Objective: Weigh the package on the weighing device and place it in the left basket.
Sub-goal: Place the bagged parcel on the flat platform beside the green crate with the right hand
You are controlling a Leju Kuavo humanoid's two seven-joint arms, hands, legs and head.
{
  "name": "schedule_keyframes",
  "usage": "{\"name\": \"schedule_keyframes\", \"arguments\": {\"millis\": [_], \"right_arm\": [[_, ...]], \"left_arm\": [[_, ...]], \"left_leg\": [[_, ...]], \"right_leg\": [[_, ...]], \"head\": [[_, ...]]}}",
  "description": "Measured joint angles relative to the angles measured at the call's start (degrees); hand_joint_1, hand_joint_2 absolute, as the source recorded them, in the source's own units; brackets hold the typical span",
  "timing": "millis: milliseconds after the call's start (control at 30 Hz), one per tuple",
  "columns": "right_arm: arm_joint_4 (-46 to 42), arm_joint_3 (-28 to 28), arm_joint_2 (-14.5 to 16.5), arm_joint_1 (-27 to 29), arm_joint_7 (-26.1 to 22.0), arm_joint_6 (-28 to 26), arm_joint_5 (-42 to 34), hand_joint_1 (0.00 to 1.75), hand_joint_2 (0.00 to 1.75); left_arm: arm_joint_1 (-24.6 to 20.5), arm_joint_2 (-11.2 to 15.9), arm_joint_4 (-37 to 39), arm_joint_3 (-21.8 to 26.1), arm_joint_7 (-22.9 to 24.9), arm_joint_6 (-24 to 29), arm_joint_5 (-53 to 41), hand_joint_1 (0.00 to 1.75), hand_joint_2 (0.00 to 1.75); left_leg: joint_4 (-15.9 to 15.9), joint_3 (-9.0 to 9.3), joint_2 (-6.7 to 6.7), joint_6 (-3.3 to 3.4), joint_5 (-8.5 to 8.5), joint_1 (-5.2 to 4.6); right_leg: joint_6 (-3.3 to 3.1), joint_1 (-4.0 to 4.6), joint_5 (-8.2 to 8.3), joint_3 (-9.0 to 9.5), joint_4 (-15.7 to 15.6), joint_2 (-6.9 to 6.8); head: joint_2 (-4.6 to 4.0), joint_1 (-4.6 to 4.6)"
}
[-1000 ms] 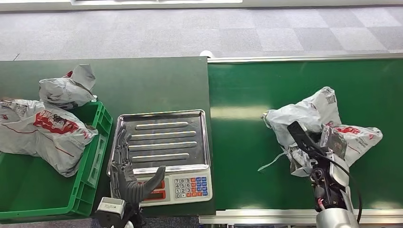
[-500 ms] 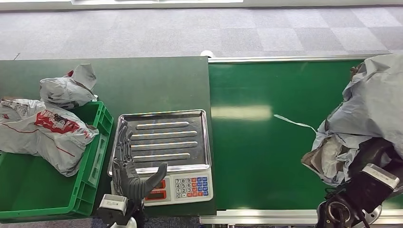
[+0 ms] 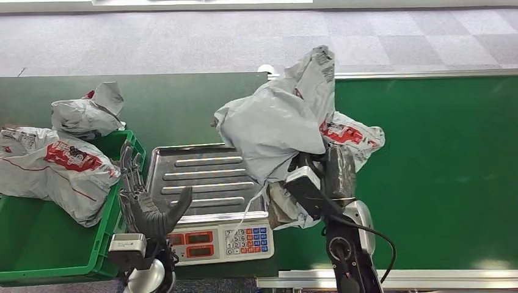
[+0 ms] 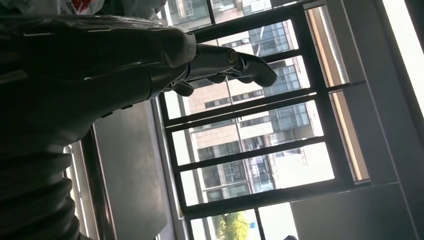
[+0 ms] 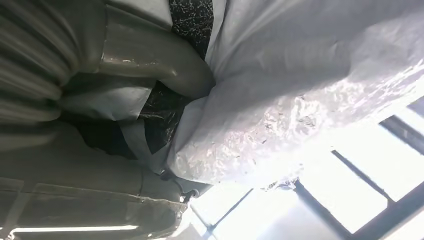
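My right hand [image 3: 327,174] grips a crumpled grey plastic package [image 3: 278,125] with red print and holds it lifted over the right side of the scale's steel tray [image 3: 189,177]. In the right wrist view the thumb [image 5: 150,62] presses into the grey package [image 5: 300,90]. The weighing scale [image 3: 220,235] has a keypad and red displays at its front. My left hand [image 3: 143,204] is raised beside the tray's left edge, fingers spread, holding nothing; the left wrist view shows the same hand [image 4: 150,55]. The green basket [image 3: 119,210] stands at the left.
Two grey packages lie at the basket: a large one [image 3: 55,168] draped over its rim and a smaller one [image 3: 85,113] behind it on the dark table. The green conveyor belt [image 3: 440,177] stretches to the right with a metal rail along its front.
My right arm has swung left from the conveyor, carrying the package up and across until it hangs over the scale's tray. My left hand has shifted slightly left and upward.
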Motion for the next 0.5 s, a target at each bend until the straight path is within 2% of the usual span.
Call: {"name": "schedule_keyframes", "arguments": {"millis": [200,333,367,467,500], "right_arm": [[8.61,10.36,1.86,-3.48,0.03,2.7,1.96,1.75,1.75],[11.93,14.28,2.77,-4.74,0.03,3.08,1.97,1.75,1.75],[12.49,14.9,2.94,-5.02,0.03,3.16,1.93,1.64,1.75],[13.89,16.36,3.27,-5.8,0.18,3.53,1.83,0.33,1.75],[14.27,16.71,3.36,-6.01,0.38,3.57,1.83,0.0,1.75]], "left_arm": [[-1.89,-0.02,-1.96,4.9,0.0,0.42,0.46,0.0,1.75],[-1.99,-0.06,-3.42,7.29,0.0,0.73,0.48,0.0,1.75],[-1.99,-0.06,-3.71,7.75,0.01,0.78,0.48,0.0,1.75],[-1.96,-0.17,-4.54,9.0,0.08,0.85,0.48,0.0,1.75],[-1.94,-0.28,-4.82,9.39,0.13,0.85,0.47,0.0,1.75]], "left_leg": [[0.0,-0.02,0.0,0.0,0.0,0.0],[0.0,-0.02,0.01,0.0,0.0,0.0],[0.0,-0.02,0.01,0.0,0.0,0.0],[0.0,-0.03,0.0,0.0,0.0,-0.01],[0.0,-0.03,0.0,0.0,0.0,-0.01]], "right_leg": [[-0.01,0.0,-0.01,-0.04,0.0,0.0],[-0.01,0.0,-0.01,-0.05,0.0,0.01],[-0.01,-0.01,-0.01,-0.05,0.0,0.0],[-0.01,-0.01,-0.01,-0.05,0.0,0.0],[-0.01,-0.01,-0.01,-0.05,0.0,0.0]], "head": [[0.0,0.01],[0.0,0.0],[0.0,0.01],[0.0,0.01],[0.0,0.01]]}}
